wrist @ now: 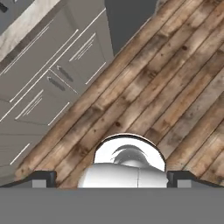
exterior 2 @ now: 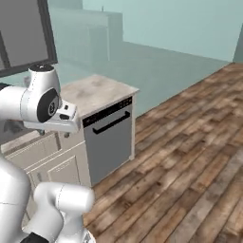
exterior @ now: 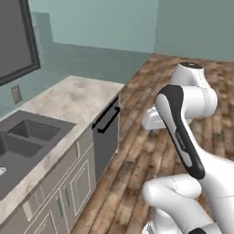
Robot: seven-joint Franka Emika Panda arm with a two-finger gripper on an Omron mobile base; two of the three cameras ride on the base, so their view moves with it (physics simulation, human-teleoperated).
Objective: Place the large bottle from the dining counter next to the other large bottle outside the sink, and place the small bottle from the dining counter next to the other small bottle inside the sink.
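Above the wooden floor [wrist: 175,87], beside the cabinets [wrist: 48,83], the gripper [wrist: 111,177] is held empty, fingers wide. Beyond lies the sink [exterior: 27,137]. No bottle is seen; the dining counter should be sought first.

The beige marble-patterned stone counter [exterior: 77,98] looks smooth and matt, mottled with grey. Set into it, the dark grey rectangular sink [exterior: 27,137] has a dull, even finish. The grey dishwasher front [exterior 2: 111,142] is flat and satiny, with a black bar handle [exterior: 107,119]. The brown plank wood floor [exterior 2: 190,156] shows rough, streaked grain.
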